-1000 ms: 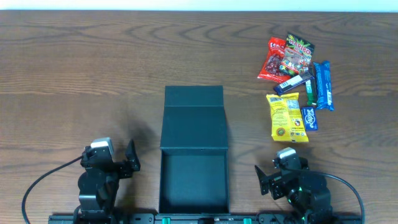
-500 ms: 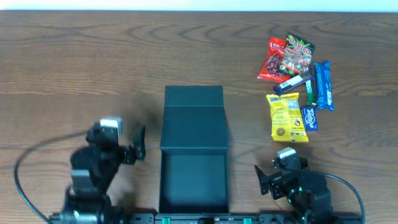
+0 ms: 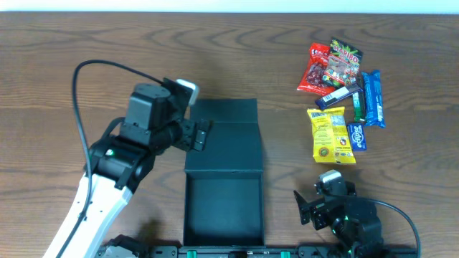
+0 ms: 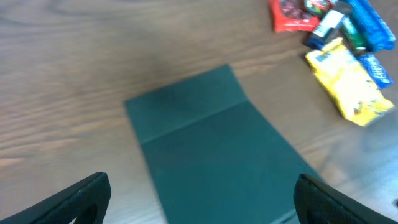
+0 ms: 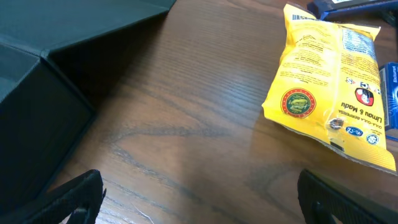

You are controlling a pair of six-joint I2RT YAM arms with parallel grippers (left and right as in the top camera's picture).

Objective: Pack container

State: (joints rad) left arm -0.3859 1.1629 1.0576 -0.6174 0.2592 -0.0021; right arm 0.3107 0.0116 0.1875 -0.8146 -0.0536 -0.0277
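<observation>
The container (image 3: 222, 215) is a dark teal box that stands open at the front centre, its flap lid (image 3: 224, 136) lying flat behind it. My left gripper (image 3: 203, 135) hovers open over the lid's left edge. In the left wrist view the lid (image 4: 211, 143) fills the space between the wide-apart fingertips (image 4: 81, 199), and the left gripper (image 4: 202, 202) holds nothing. My right gripper (image 3: 301, 208) rests open at the front right, beside the container's right wall. Its wrist view shows bare wood between the fingers (image 5: 336, 196) of the right gripper (image 5: 202, 193), with the container (image 5: 37, 74) at the left.
Snack packets lie in a cluster at the back right: a yellow packet (image 3: 330, 134) (image 5: 329, 87) (image 4: 351, 84), a red packet (image 3: 313, 69), a gummy packet (image 3: 343, 61) and blue bars (image 3: 371, 97). The left arm's cable (image 3: 79, 93) arcs over the table's left side.
My left arm has lifted from the front left and swung back and to the right, over the lid's left edge. The right arm has not moved.
</observation>
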